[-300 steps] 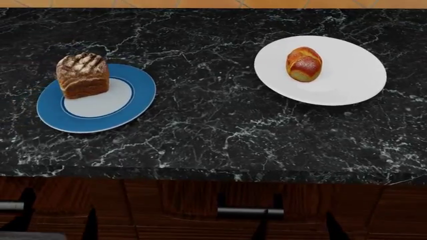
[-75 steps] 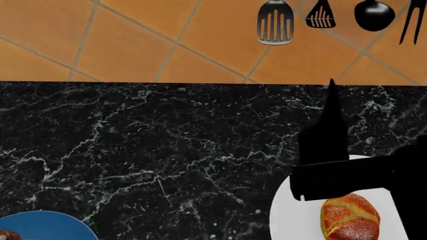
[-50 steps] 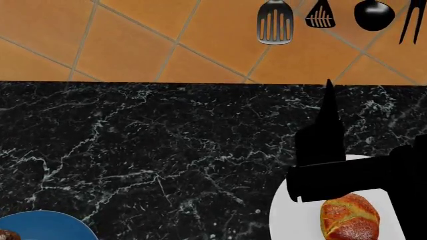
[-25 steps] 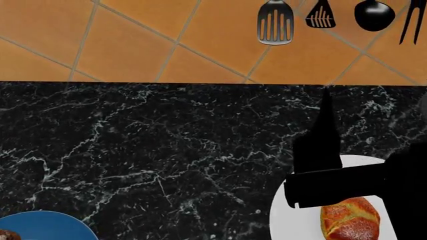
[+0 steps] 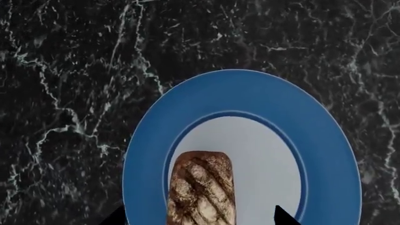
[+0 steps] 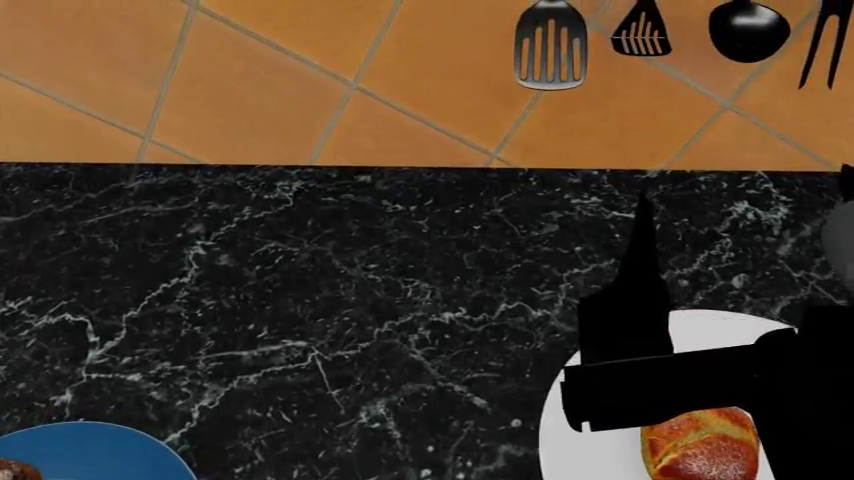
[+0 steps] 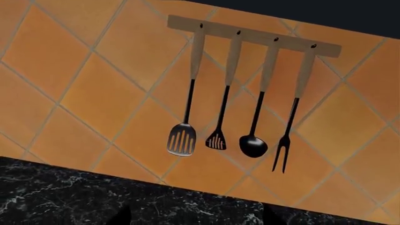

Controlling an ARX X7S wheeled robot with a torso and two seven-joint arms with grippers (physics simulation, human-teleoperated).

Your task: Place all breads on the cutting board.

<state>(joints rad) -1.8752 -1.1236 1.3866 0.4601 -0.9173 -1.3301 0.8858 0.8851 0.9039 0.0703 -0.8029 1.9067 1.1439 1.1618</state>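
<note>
The dark brown loaf [image 5: 201, 187] with flour stripes lies on the blue-rimmed plate [image 5: 250, 93]. My left gripper [image 5: 198, 218] hovers over it, open, one fingertip [image 5: 117, 217] on each side of the loaf and clear of it. In the head view the golden roll [image 6: 701, 455] sits on the white plate [image 6: 574, 445], partly covered by my black right arm [image 6: 667, 385]. My right gripper [image 7: 196, 218] is open and empty, facing the tiled wall. Only an edge of the loaf [image 6: 11, 468] shows in the head view. The cutting board is out of view.
A black marble counter [image 6: 334, 300] runs back to an orange tiled wall [image 6: 267, 80]. A wooden rack [image 7: 253, 35] on the wall holds several black utensils [image 7: 181, 138]. The blue plate [image 6: 94, 450] shows at the head view's lower left.
My right arm has slid lower in the head view, covering more of the roll and white plate. Since six seconds ago the head view has shifted up to the wall.
</note>
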